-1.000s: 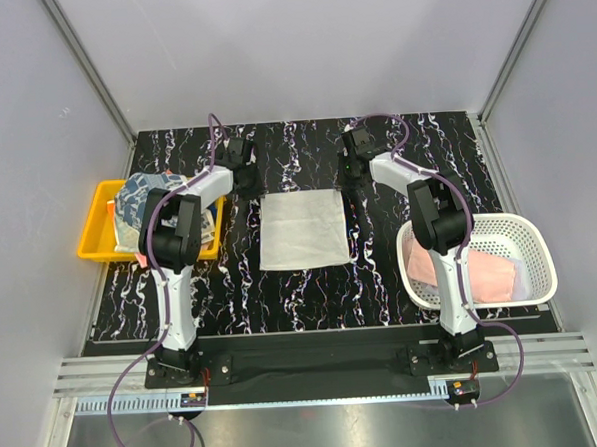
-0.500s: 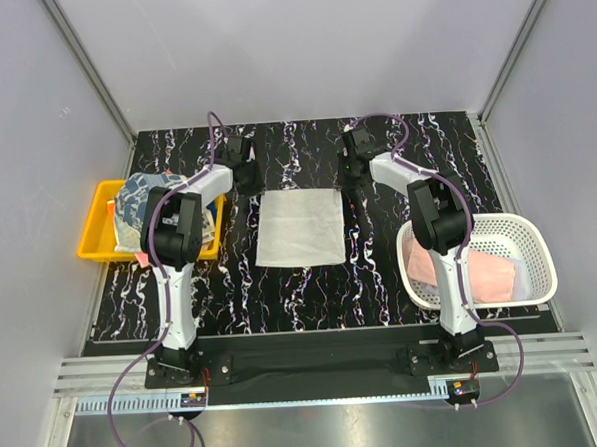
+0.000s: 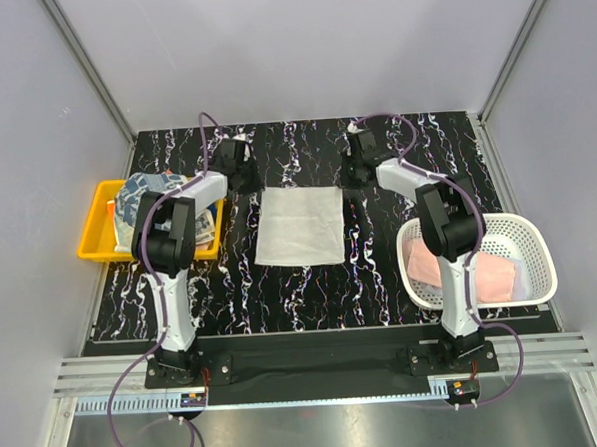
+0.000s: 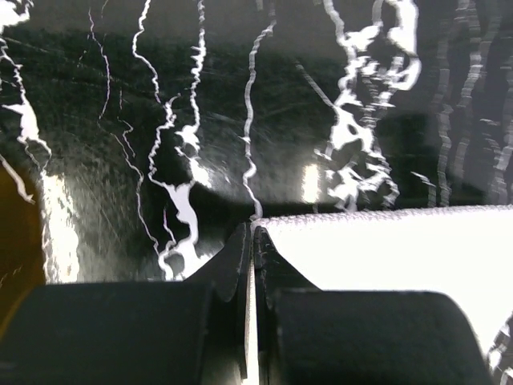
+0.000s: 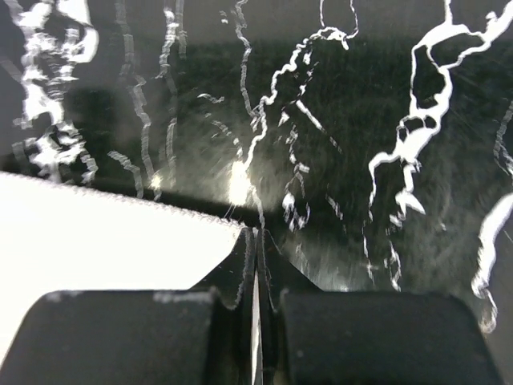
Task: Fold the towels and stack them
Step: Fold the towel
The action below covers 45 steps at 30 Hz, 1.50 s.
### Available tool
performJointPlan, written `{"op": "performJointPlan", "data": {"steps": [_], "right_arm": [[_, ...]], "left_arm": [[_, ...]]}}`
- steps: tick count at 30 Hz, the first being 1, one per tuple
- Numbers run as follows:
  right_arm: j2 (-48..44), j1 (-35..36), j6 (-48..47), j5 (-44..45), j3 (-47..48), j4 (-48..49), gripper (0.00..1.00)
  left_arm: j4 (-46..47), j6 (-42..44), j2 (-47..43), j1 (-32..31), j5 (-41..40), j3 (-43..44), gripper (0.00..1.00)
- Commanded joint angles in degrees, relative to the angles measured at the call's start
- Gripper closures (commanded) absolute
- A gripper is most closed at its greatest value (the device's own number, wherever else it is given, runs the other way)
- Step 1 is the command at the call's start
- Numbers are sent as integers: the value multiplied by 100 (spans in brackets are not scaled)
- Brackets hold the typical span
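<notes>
— Left gripper (image 3: 249, 183) from overhead: where does it sit?
— At the far left corner of the whitish towel (image 3: 299, 226), which lies flat in the middle of the table (image 3: 312, 293). The arm reaches forward and bends inward. The right gripper (image 3: 353, 178) mirrors it at the far right corner. From up there the jaws are too small to read.
— What does only that view give?
— Printed towels (image 3: 142, 200) piled in the yellow tray (image 3: 92, 241) on the left, and a pink towel (image 3: 478, 274) in the mesh basket (image 3: 544, 261) on the right.
— Left wrist camera?
— The left gripper (image 4: 251, 241) is low over the marbled surface. Its fingers (image 4: 224, 273) are pressed together with a thin white strip of cloth pinched between them. The whitish towel (image 4: 385, 265) spreads off to the right.
— And the right wrist?
— Same picture flipped: the right gripper (image 5: 256, 241) is clamped on its corner, and the whitish towel (image 5: 104, 241) runs off left
</notes>
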Motion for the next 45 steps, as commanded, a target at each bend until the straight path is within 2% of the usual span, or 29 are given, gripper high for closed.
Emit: {"op": "performJointPlan", "data": {"steps": [1,7,16,26,38,45], "right_arm": [[-853,-60,-88,-40,-367,800,100],[-1530,-52,26,-154,-1141,1250,100],[-2286,27,422,-681,-2380,1830,100],[-3076,457,598,-480,-3373,1804,100],[-3683,713,817,-260,-4331,1909,100],[-3930,774,905,-251,-4543,1822,100]], "left_arm": [[678,88,-668,46,189,-195,100],[845,53,-1152,46,330,-547,100],[1434,-88,-1925,46,426,-1953,100],[2084,-263,-2601,37,620,-3113,100],[1874,-132,-3349,-77,497,-3755,100],[1663,-88,-3666,-182,304,-4089,100]]}}
